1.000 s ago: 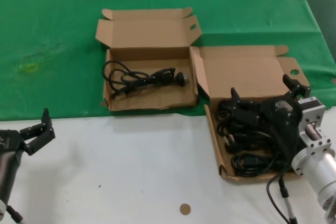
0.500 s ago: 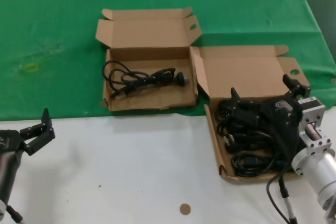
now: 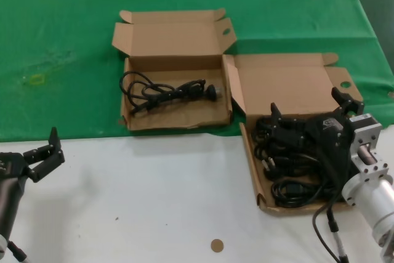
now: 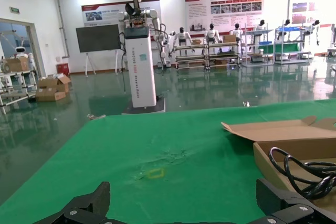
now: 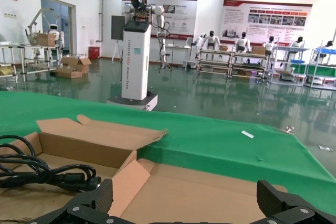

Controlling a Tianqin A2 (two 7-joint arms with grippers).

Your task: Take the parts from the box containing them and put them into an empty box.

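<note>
1. Nearest to the robot is the white worktop (image 3: 154, 201). A small round brown disc (image 3: 217, 245) lies on it close to the front edge.
2. The left gripper (image 3: 48, 153) is low at the left side, over the white part of the worktop and well apart from both boxes. Its jaws are spread and hold nothing; in the left wrist view the two dark fingertips (image 4: 79, 208) stand wide at the bottom corners.
3. The right gripper (image 3: 311, 115) is over the right box (image 3: 289, 84), low above the heap of black cords. Its jaws are spread wide, one fingertip near the left part of the heap and the other near the box's right wall. I cannot tell whether a fingertip touches a cord.
4. The parts (image 3: 292, 161) in the right box are several black power cords in loose loops. They fill this box from front to back, and the bare cardboard behind is its open lid.
5. Farther back and to the left is the left box (image 3: 172, 38), lying on the green cloth (image 3: 61, 47) with its lid flaps open. The two boxes are just beside each other at one corner.
6. One black cord (image 3: 163, 92) lies in the left box, with loops at the left and a plug toward the right. Both wrist views show this cord also, at the edge of the picture.
</note>
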